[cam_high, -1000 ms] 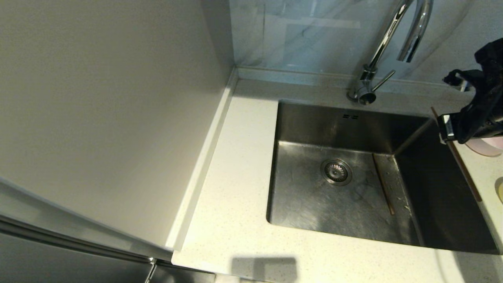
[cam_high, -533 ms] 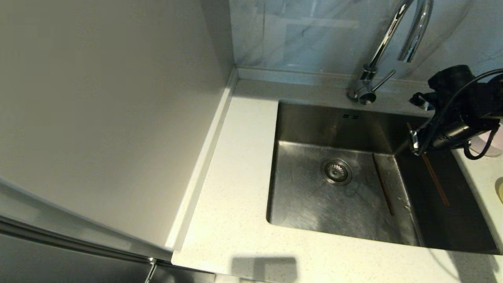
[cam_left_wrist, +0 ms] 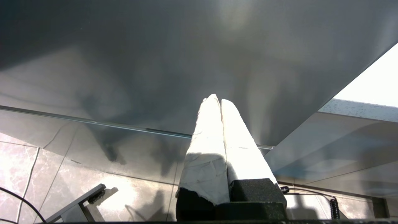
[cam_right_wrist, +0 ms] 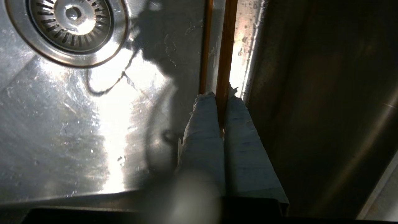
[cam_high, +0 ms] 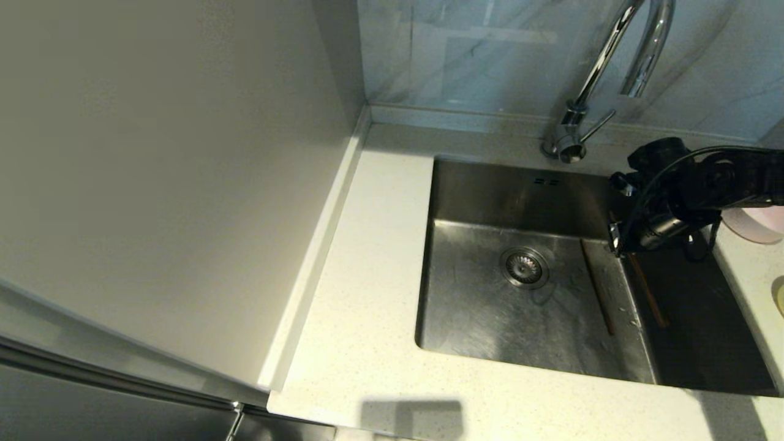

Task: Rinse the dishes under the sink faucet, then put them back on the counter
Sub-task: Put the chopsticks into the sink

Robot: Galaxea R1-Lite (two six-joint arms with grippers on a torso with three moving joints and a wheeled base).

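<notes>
My right gripper (cam_high: 614, 240) hangs inside the sink (cam_high: 490, 318) near its right wall, shut on one brown chopstick (cam_high: 649, 295) that slants toward the front. In the right wrist view that chopstick (cam_right_wrist: 226, 56) runs out from between the taped fingertips of the gripper (cam_right_wrist: 221, 95). The second chopstick (cam_high: 597, 286) (cam_right_wrist: 205, 46) lies flat on the basin floor right of the drain strainer (cam_high: 524, 267). The faucet (cam_high: 597, 67) rises behind the sink. A pink bowl (cam_high: 756, 225) and the edge of a yellow bowl (cam_high: 779, 295) sit on the counter (cam_high: 367, 257) at the right. My left gripper (cam_left_wrist: 217, 100) is shut and empty.
A tall pale cabinet side (cam_high: 171, 184) borders the counter on the left. The blue-grey marbled wall panel (cam_high: 478, 55) stands behind the faucet. The left gripper points at a dark panel (cam_left_wrist: 155, 56) above a tiled floor (cam_left_wrist: 62, 186), away from the sink.
My right arm has dropped lower into the sink, carrying the chopstick along. The chopstick on the basin floor has not moved.
</notes>
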